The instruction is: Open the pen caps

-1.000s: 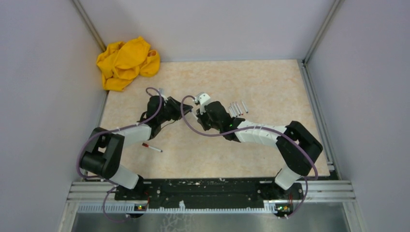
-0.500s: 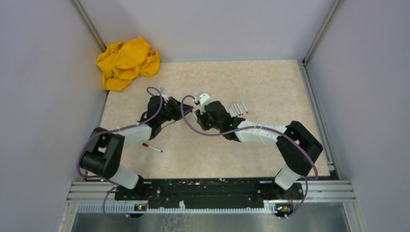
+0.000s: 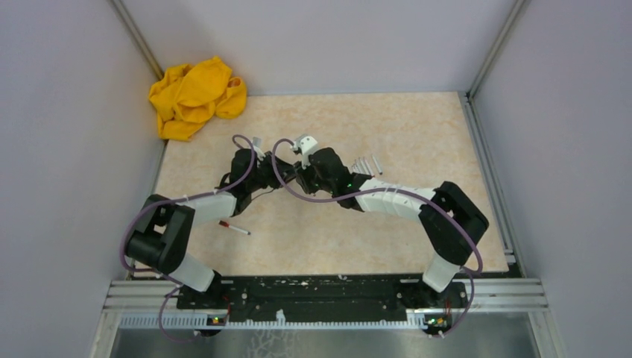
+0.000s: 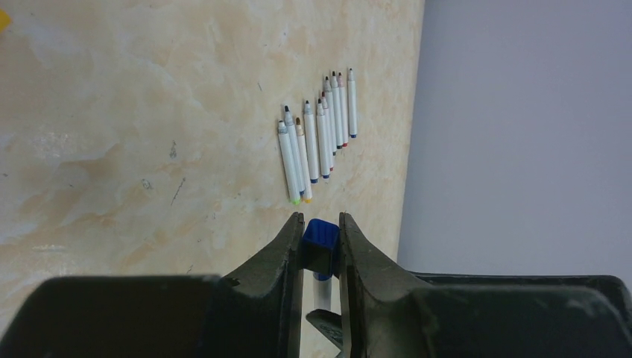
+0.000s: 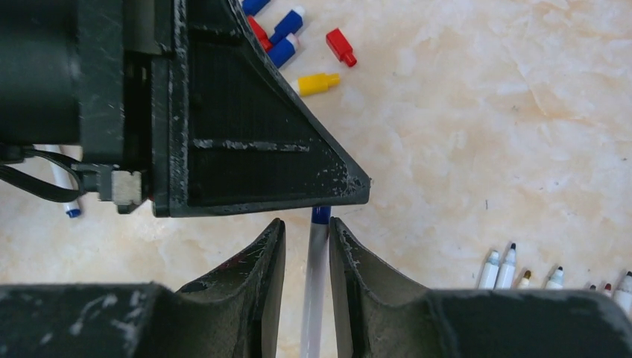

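My left gripper (image 4: 321, 217) is shut on a blue pen cap (image 4: 321, 246); the pen's white barrel (image 4: 322, 294) runs on below it. In the right wrist view that barrel (image 5: 316, 283) passes between the fingers of my right gripper (image 5: 307, 224), which stands open: the barrel lies against the right finger, with a gap on the left. A blue band (image 5: 320, 215) shows at the barrel's top. From above, the left gripper (image 3: 272, 170) and right gripper (image 3: 298, 173) meet nose to nose mid-table. Loose red (image 5: 340, 45), yellow (image 5: 318, 83) and blue (image 5: 287, 41) caps lie on the table.
A row of several uncapped markers (image 3: 365, 165) lies right of the grippers, also seen as a row of markers (image 4: 317, 138) from the left wrist. A marker with a red cap (image 3: 234, 228) lies near the left arm. A yellow cloth (image 3: 195, 97) sits in the back left corner.
My right gripper has opened and now has the barrel between its fingers, and its wrist has shifted a little left and back. The left gripper stays shut on the blue cap.
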